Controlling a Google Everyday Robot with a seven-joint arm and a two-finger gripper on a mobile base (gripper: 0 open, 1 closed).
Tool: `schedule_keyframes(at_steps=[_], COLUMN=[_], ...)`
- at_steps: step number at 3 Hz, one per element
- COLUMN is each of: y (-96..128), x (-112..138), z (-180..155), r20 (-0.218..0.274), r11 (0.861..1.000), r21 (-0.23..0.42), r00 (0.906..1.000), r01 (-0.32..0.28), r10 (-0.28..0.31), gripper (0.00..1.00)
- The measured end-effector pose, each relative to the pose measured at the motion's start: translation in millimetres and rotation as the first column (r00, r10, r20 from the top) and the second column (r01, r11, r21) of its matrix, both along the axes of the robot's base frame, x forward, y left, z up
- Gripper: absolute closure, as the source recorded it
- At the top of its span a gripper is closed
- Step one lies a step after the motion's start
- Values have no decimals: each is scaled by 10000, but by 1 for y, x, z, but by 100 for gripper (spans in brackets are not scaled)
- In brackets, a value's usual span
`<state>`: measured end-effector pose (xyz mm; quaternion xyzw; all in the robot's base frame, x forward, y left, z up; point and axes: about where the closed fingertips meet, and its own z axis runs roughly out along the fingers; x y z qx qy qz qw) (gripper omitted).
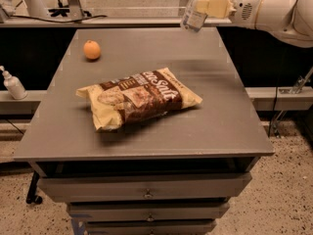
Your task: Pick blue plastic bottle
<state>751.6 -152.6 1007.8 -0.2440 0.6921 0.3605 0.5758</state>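
Observation:
The blue plastic bottle (196,14), clear with a white label, hangs tilted in the air above the far right corner of the grey table (215,106); its top runs out of the picture. My gripper (208,7), with pale yellow fingers (214,7), is shut on the bottle's middle. The white arm (266,11) comes in from the upper right.
An orange (92,49) lies at the far left of the table. A chip bag (139,98) lies in the middle. A small white pump bottle (12,83) stands on a ledge to the left. Drawers (146,194) sit under the table's front edge.

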Motion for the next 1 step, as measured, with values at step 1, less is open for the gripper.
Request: schedule_keyframes(at_steps=[1], y=[0], x=[0], z=[0], r20=[0], r11=[10000], r21=[0], r00=[10000], r01=[-2], r10=[2], gripper=[100])
